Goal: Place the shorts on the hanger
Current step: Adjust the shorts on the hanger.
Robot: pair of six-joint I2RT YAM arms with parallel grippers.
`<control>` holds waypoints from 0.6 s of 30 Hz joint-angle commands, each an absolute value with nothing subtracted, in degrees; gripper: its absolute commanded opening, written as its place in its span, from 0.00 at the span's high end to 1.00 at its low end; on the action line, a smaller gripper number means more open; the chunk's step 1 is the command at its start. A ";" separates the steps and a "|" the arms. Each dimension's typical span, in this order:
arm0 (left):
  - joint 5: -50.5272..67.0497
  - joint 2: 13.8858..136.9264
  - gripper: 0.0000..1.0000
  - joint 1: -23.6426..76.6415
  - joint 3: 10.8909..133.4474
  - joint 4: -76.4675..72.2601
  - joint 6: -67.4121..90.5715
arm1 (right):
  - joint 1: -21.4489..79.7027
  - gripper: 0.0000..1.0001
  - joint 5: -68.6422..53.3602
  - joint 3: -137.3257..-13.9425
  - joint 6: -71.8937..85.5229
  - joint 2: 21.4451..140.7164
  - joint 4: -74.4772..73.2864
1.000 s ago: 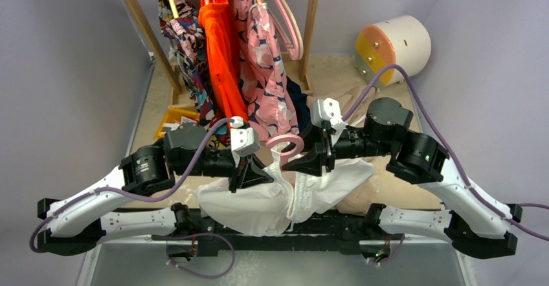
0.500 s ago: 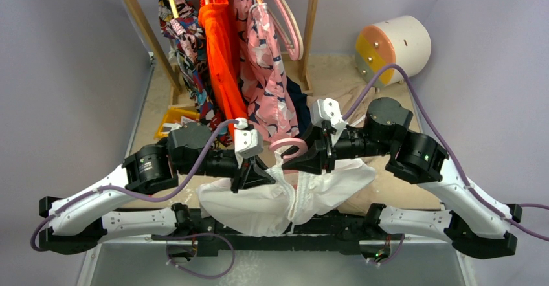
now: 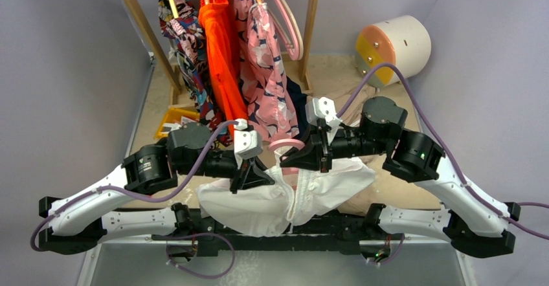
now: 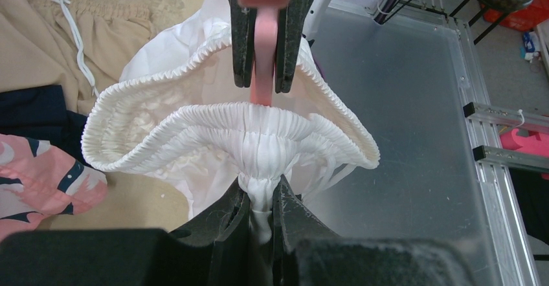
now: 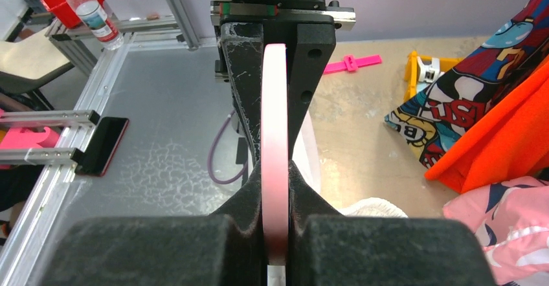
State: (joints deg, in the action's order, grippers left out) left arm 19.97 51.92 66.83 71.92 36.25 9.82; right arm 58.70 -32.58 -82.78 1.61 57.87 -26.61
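Both arms meet over the white shorts at the near side of the desk (image 3: pixel 327 66).

On the left, the left end effector (image 4: pixel 261 198) is pinched tight on a bunch of the gathered waistband of the shorts (image 4: pixel 194 124). They hang open-mouthed between the two arms, with the drawstrings dangling. At the middle, the pink hanger (image 3: pixel 288 145) stands just above that waistband, its lower part reaching down to the elastic. The right end effector (image 5: pixel 275 182) is pressed together on the hanger's flat sides. Under the right arm a tan garment (image 3: pixel 355 203) lies on the desk, and at far right rests a white cylinder (image 3: pixel 393 46).
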 commanded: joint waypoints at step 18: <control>-11.41 36.78 0.39 66.80 85.69 31.32 6.51 | 58.75 1.00 -14.99 -96.47 0.04 51.44 -28.62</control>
State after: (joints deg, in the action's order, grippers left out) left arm -4.80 39.46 66.81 81.65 35.57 8.19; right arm 58.76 -17.39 -94.15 0.99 52.93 -31.79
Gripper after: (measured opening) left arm 0.597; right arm 0.046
